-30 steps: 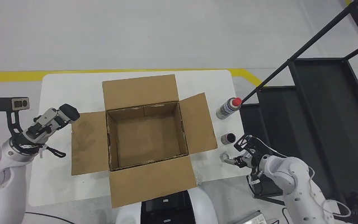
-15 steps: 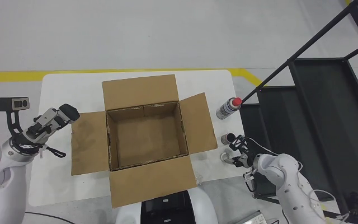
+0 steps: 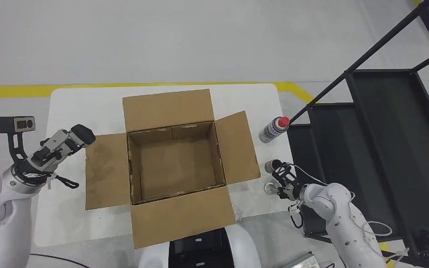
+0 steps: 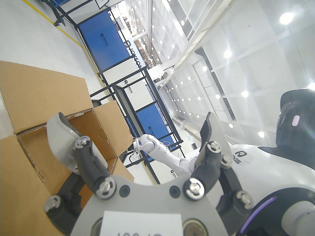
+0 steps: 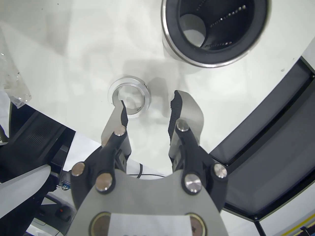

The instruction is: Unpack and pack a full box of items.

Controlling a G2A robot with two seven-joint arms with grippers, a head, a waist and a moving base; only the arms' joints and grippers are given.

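Observation:
An open cardboard box [image 3: 174, 157] stands in the middle of the white table [image 3: 80, 100], its flaps spread and its inside bare. The left gripper [image 3: 70, 141] hovers off the box's left flap, open and holding nothing [image 4: 133, 128]; the box [image 4: 49, 128] lies just beyond its fingers. The right gripper [image 3: 281, 181] is low over the table's front right corner, half open [image 5: 149, 110] and closing. One fingertip [image 5: 124, 114] touches or overlaps a small metal ring [image 5: 130, 96] [image 3: 270, 189]. A dark open cup [image 5: 216, 18] [image 3: 272, 165] stands just beyond.
A spray can with a red cap [image 3: 273, 128] lies right of the box's right flap. A black metal rack [image 3: 375, 127] stands close to the table's right edge. Clear plastic wrap [image 5: 9, 74] lies near the ring. The table edge [image 5: 283, 79] runs close to the right gripper.
The right gripper has slid leftward over the table corner, closing in on the ring and the cup. The left arm and the box have stayed put.

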